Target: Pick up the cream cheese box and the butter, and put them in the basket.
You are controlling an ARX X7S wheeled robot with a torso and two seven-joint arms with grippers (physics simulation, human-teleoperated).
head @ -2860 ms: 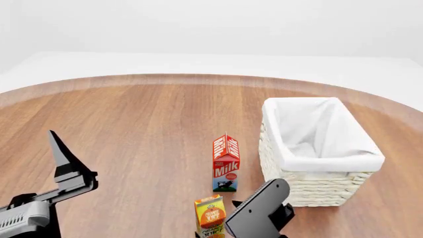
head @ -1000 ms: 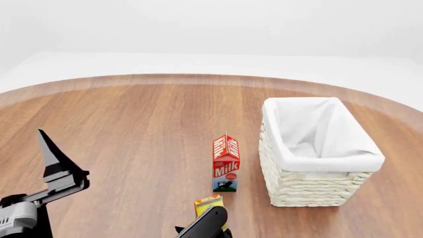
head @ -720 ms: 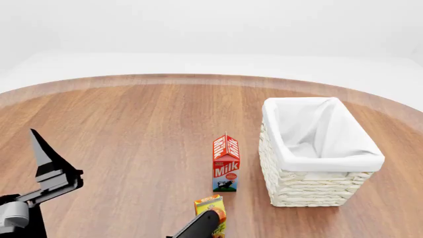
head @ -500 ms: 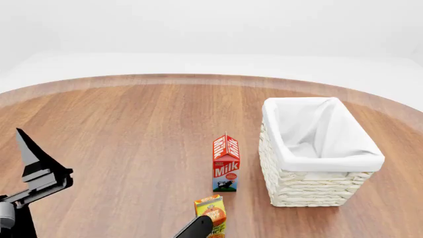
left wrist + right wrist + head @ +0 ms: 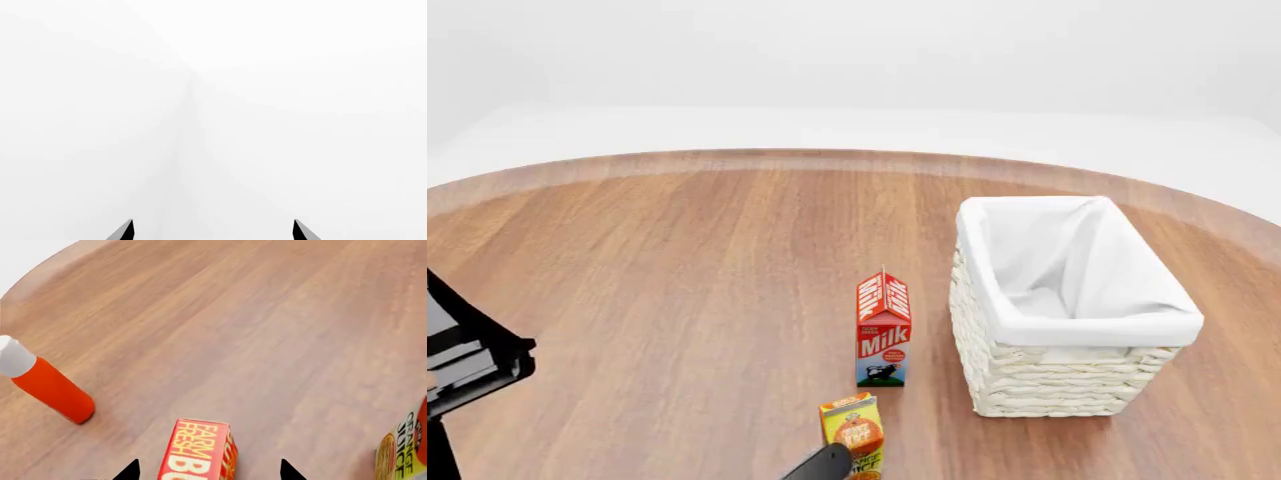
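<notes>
Right gripper [image 5: 208, 474], fingers spread wide, hovers with the butter [image 5: 198, 450] lying flat between its tips; this rigid cardboard brick looks light but smooth-sided, so squeezing its long side faces seems the surest hold.

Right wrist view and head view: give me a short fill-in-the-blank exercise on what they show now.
1. In the right wrist view, the butter lies between the open tips of the ____ gripper.
2. The basket holds only its white ____.
3. The milk carton stands ____ on the table.
4. The orange bottle has a ____ cap.

Missing words: right; liner; upright; white
</notes>
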